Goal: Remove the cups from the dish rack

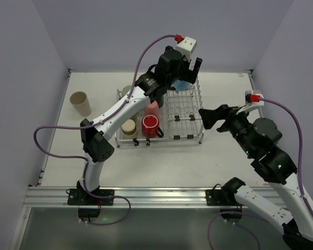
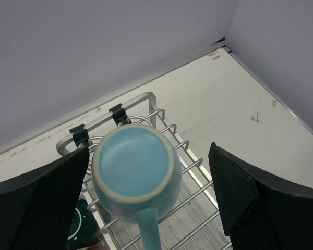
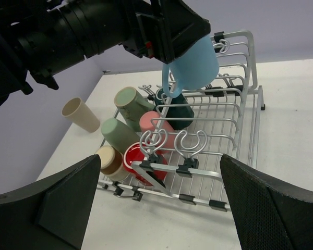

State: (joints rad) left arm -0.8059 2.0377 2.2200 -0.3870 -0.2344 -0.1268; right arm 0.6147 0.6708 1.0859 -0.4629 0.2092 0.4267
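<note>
Right wrist view: beige cup on bench left of dish rack; other cups racked; left pincer, right pincer apart.

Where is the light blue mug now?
In the left wrist view the light blue mug is bottom up at the dish rack's far end, between the open fingers of the left gripper, the dark teal cup beside it.

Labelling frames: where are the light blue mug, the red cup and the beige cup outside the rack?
Light blue mug [image 2: 133,166]: left wrist view, base.
Red cup [image 1: 151,124]: top view, mouth.
Beige cup [image 1: 82,105]: top view, side wall.
</note>
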